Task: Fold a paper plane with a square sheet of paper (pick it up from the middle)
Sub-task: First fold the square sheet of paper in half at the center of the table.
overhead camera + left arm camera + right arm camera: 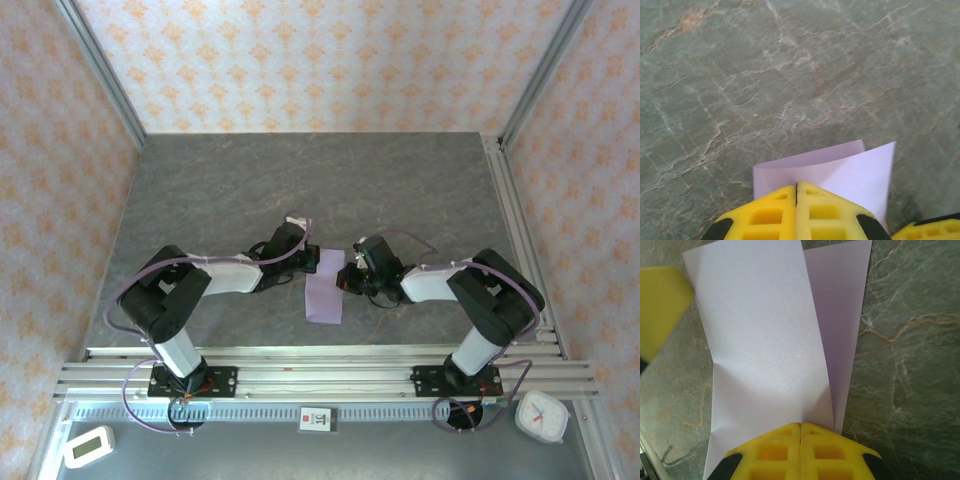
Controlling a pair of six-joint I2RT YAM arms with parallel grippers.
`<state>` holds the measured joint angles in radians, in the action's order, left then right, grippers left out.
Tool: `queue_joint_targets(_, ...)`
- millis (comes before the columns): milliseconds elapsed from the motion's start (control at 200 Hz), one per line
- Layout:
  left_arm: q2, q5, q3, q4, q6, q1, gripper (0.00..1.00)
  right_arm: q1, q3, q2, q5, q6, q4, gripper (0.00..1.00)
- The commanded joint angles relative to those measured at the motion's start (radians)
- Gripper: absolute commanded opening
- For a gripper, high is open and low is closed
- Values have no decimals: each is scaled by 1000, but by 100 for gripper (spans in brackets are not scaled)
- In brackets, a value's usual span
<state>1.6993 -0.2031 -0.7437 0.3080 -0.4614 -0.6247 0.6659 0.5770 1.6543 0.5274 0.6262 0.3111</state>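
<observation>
The square sheet of paper [323, 290] lies on the grey marbled table [300, 190], midway between the two arms and nearer their bases than the back wall. It is already folded in half into a narrow strip. The strip's long axis runs away from the bases towards the back wall, leaning slightly. The upper layer does not sit flat: from the right wrist camera it stands a little off the lower one, with soft dents running towards the fingertips.

The left gripper [304, 262] meets the strip at its left long edge, near the far end. The right gripper [347, 277] meets the opposite long edge a little closer to the middle. Each therefore points across the strip, not along it, and the two are about equally near.

Both pairs of yellow fingers [775, 215] are clenched tight, seam to seam, with paper coming out right at the tips [800, 432]. I cannot tell whether they pinch an edge or only press it down. Any next crease, I judge, has to be made along that lengthwise axis, working from both sides.
</observation>
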Motion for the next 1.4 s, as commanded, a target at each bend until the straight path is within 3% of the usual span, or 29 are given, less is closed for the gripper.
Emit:
queue_joint_targets(0, 40, -8, -26, 29, 26, 21, 0, 5, -9, 103, -91, -33, -96, 0)
queue_joint_targets(315, 98, -20, 13, 81, 14, 32, 0, 4, -8, 109, -92, -34, -96, 0)
queue_joint_targets(631, -137, -74, 73, 62, -53, 27, 0, 4, -14, 111, -103, -45, -99, 0)
queue_joint_targets(971, -355, -47, 210, 55, -153, -80, 0, 5, -9, 132, -110, -54, -100, 0)
queue_joint_targets(1156, -378, -24, 259, 58, -177, -154, 0, 4, -15, 136, -117, -49, -94, 0)
queue_joint_targets(1396, -379, -32, 293, 92, -201, -188, 0, 5, -30, 145, -117, -39, -81, 0)
